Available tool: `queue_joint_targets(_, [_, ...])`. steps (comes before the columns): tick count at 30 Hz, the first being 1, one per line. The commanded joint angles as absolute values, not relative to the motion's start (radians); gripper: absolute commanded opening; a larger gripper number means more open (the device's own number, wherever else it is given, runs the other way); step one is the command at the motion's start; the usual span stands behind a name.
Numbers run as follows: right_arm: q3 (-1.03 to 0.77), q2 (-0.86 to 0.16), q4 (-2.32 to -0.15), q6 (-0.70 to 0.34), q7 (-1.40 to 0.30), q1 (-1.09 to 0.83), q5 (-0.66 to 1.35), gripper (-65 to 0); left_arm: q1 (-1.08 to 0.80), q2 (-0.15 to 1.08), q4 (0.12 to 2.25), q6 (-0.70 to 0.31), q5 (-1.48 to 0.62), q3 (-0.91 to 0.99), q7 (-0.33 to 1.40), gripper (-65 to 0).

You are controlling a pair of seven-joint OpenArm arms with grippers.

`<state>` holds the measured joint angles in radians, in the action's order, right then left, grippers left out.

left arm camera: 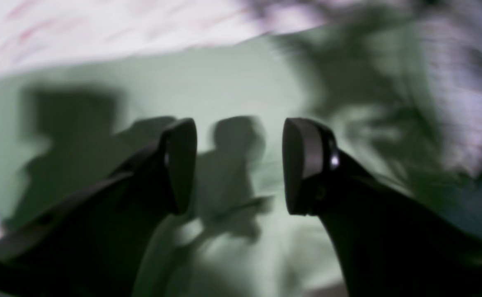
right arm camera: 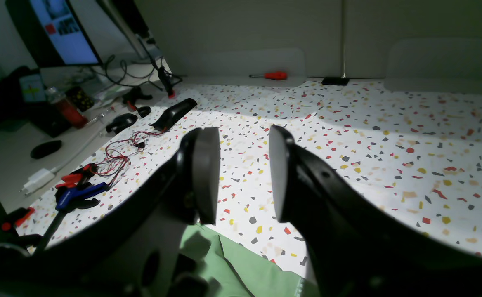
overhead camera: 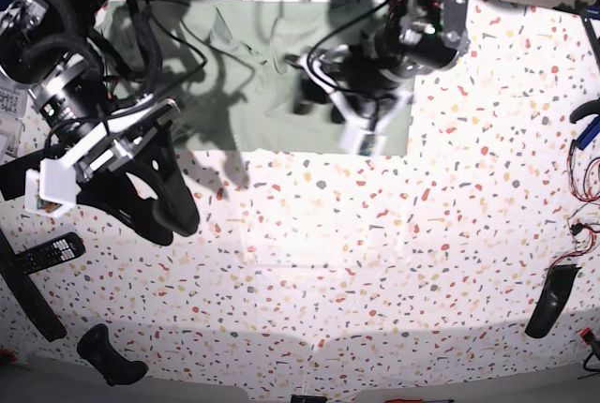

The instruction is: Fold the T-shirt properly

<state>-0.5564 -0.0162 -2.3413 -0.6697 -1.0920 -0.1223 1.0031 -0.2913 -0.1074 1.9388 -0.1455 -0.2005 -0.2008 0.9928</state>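
Note:
The T-shirt (overhead camera: 244, 75) is a pale green cloth lying spread out at the far side of the speckled table (overhead camera: 375, 262), with its collar near the middle. In the blurred left wrist view the T-shirt (left arm camera: 208, 82) fills most of the picture. My left gripper (left arm camera: 239, 165) hangs open over it, nothing between the fingers; in the base view the left gripper (overhead camera: 323, 98) is above the shirt's right half. My right gripper (right arm camera: 241, 175) is open and empty over bare table, with a T-shirt (right arm camera: 232, 268) edge just under its base. In the base view the right gripper (overhead camera: 164, 220) sits off the shirt's near-left corner.
A remote control (overhead camera: 42, 253) and a black handle (overhead camera: 112, 356) lie at the near left. A black casing (overhead camera: 548, 300), red wires (overhead camera: 586, 225) and a blue clamp (overhead camera: 586, 126) line the right edge. A red screwdriver (right arm camera: 276, 75) and a monitor (right arm camera: 59, 29) show beyond the table.

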Motion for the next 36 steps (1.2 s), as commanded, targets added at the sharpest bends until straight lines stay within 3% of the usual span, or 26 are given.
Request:
queue_joint_targets(1, [-0.556, -0.02, -2.356, -0.672, -1.065, -0.111, 1.029, -45.1, -0.285, -0.116, 1.956, -0.122, -0.172, -0.204, 0.97, -34.3])
queue_joint_targets(4, [-0.556, -0.02, -2.356, -0.672, -1.063, -0.111, 1.029, -45.1, -0.286, -0.116, 1.956, -0.021, -0.142, -0.204, 0.965, -34.3])
queue_joint_targets(7, [-0.556, -0.02, -2.356, -0.672, -1.057, -0.111, 1.029, -45.1, -0.288, -0.116, 1.916, -0.017, -0.252, -0.205, 0.952, -34.3])
queue_joint_targets(14, [-0.556, -0.02, -2.356, -0.672, -1.055, -0.111, 1.029, -45.1, -0.218, -0.116, 1.663, -0.159, -0.502, -0.225, 0.894, -34.3])
queue_joint_targets(23, [-0.556, -0.02, -2.356, -0.673, -1.055, -0.111, 1.024, -45.1, -0.082, -0.148, 1.669, -0.385, -0.702, -0.253, 1.011, -34.3])
queue_joint_targets(26, [-0.556, -0.02, -2.356, -0.673, -1.056, -0.111, 1.018, -45.1, -0.072, -0.148, 1.669, -0.465, -0.667, -0.256, 1.114, -34.3])
queue_joint_targets(29, [-0.556, -0.02, -2.356, -0.673, -1.055, -0.111, 0.939, -45.1, -0.072, -0.141, 1.669, -0.467, -0.488, -0.256, 1.12, -34.3])
queue_joint_targets(36, [-0.556, -0.033, -2.356, -0.672, -1.041, -0.111, 0.867, -45.1, -0.108, -0.124, 1.669, -0.464, -0.303, -0.257, 0.974, -34.3])
